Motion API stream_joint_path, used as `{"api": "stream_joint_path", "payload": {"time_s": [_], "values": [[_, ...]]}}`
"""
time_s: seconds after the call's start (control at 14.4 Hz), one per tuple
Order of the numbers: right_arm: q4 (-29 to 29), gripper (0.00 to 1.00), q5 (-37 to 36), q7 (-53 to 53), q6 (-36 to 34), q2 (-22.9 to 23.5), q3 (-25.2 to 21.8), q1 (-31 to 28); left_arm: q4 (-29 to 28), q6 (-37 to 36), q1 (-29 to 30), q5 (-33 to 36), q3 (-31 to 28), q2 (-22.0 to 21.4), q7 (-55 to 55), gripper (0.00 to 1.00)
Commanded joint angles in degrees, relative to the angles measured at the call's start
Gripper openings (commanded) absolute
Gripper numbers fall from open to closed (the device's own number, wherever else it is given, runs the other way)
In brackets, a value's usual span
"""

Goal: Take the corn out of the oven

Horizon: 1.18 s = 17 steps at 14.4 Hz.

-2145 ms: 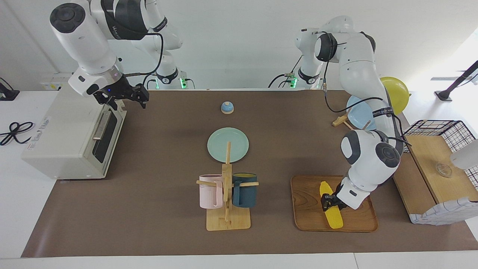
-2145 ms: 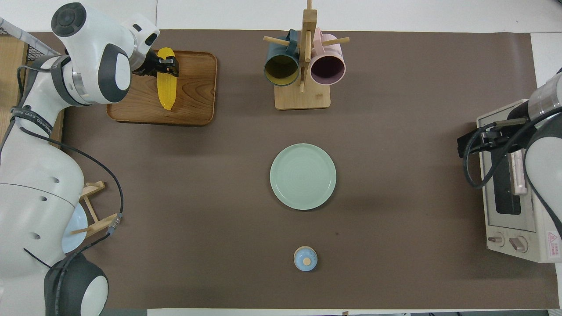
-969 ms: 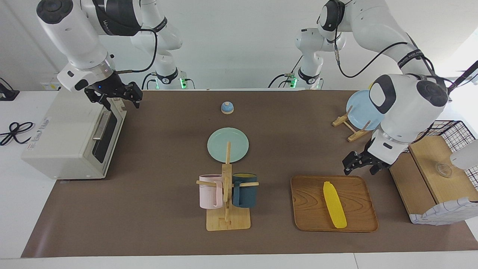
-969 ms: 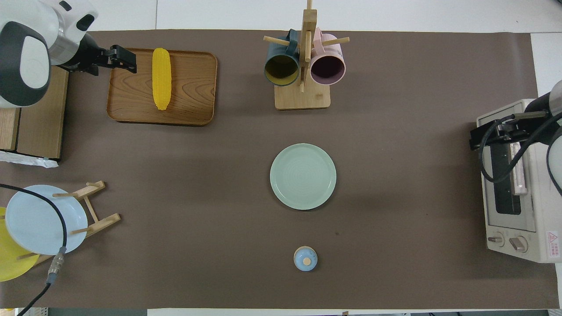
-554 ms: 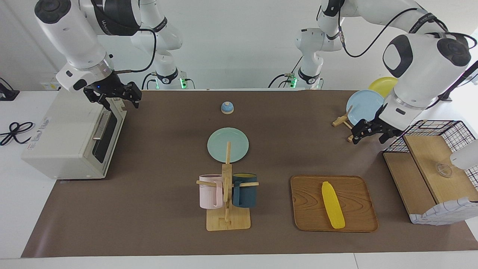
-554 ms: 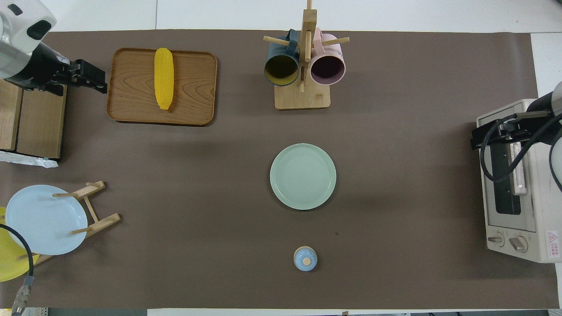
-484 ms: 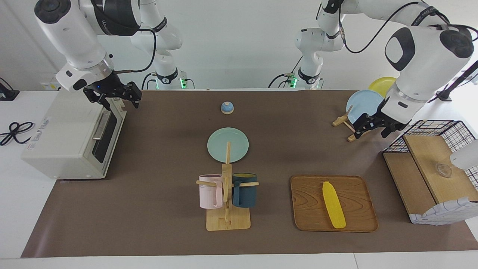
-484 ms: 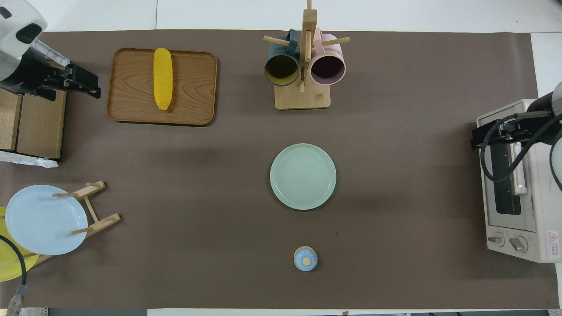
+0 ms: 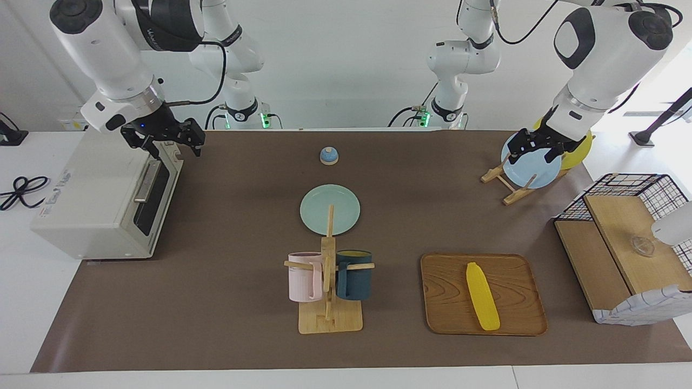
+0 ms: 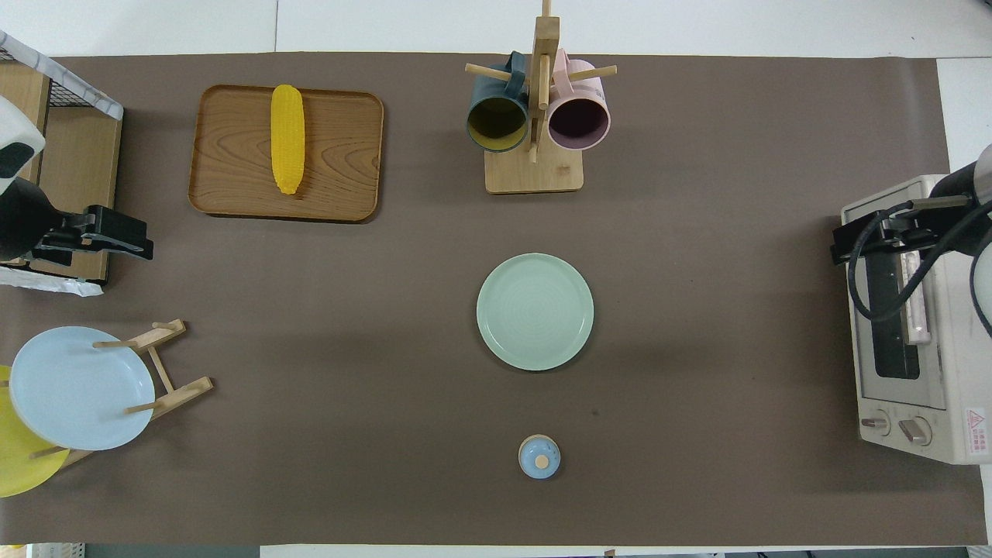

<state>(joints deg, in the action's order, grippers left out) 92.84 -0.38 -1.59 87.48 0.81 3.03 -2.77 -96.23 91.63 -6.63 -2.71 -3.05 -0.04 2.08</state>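
Observation:
The yellow corn [image 9: 482, 296] lies free on the wooden tray [image 9: 519, 319], also in the overhead view [image 10: 287, 138]. The off-white oven [image 9: 92, 205] stands at the right arm's end of the table with its glass door shut; it also shows in the overhead view [image 10: 942, 434]. My left gripper [image 9: 532, 152] [image 10: 143, 236] is open and empty, up in the air over the mat between the plate rack and the wooden shelf. My right gripper [image 9: 165, 143] is open and hovers over the top edge of the oven door [image 10: 849, 236].
A mug rack [image 9: 328, 302] with a pink and a dark blue mug stands beside the tray. A green plate [image 9: 330, 209] and a small blue bell [image 9: 328, 155] lie mid-table. A rack with a blue plate [image 9: 532, 170] and a wire-sided wooden shelf [image 9: 621, 254] are at the left arm's end.
My left gripper let go of the corn on the tray, rose and drew back toward the plate rack. The corn settled on the tray. My right gripper shifted slightly over the oven, then held still.

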Motion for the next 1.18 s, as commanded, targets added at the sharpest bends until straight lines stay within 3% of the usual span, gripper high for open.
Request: {"api": "stream_joint_path", "payload": {"time_s": [0.0,0.48,1.11], "values": [[-0.6,1.00,0.9,-0.2,0.1,0.2,0.2,-0.5,-1.7,2.1,-0.2,1.0,0.8,-1.1,0.3,1.00],[-0.6,1.00,0.9,-0.2,0.2,0.2,0.3,-0.5,2.5,0.3,3.1,4.4,5.3,-0.8,0.1,1.00],[-0.6,1.00,0.9,-0.2,0.6,0.2,0.3,-0.4,0.0,4.3,3.2,2.3,4.8,-1.4,0.5,1.00]]}}
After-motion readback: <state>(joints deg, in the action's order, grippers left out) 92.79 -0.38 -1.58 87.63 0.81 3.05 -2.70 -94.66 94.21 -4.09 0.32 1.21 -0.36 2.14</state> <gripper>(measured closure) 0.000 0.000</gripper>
